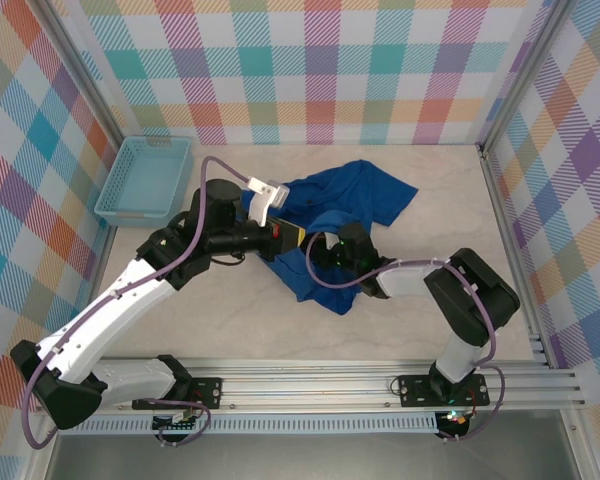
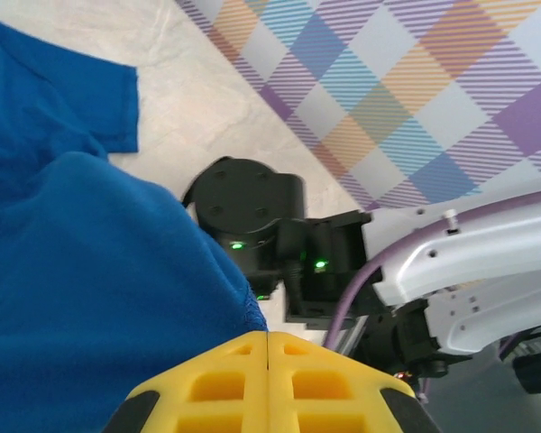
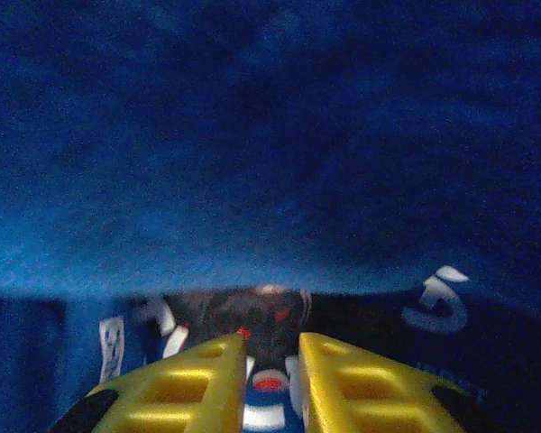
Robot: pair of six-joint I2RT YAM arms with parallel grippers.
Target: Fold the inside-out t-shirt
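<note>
Shirt (image 1: 355,205) lies crumpled mid-table (image 1: 280,320), bunched and uneven, one sleeve spread toward the far right. The basket (image 1: 145,178) sits well apart at the far left corner. From the top view I see both arms meeting over the middle of the shirt: left fingers (image 1: 292,237) are high up at a raised part of the shirt, and right fingers (image 1: 330,250) are just beside them, tucked low against the cloth. In my left wrist view the left fingers (image 2: 269,347) are pressed together with no gap. The shirt (image 2: 72,298) drapes down right to their tips, and I can't tell whether cloth is nipped between them. The right arm (image 2: 248,212) is just beyond. In my right wrist view the right fingers (image 3: 239,354) stand slightly apart with a narrow gap, poked in under a fold of shirt (image 3: 270,135). Print (image 3: 444,302) shows ahead of them, and I see nothing clearly held.
</note>
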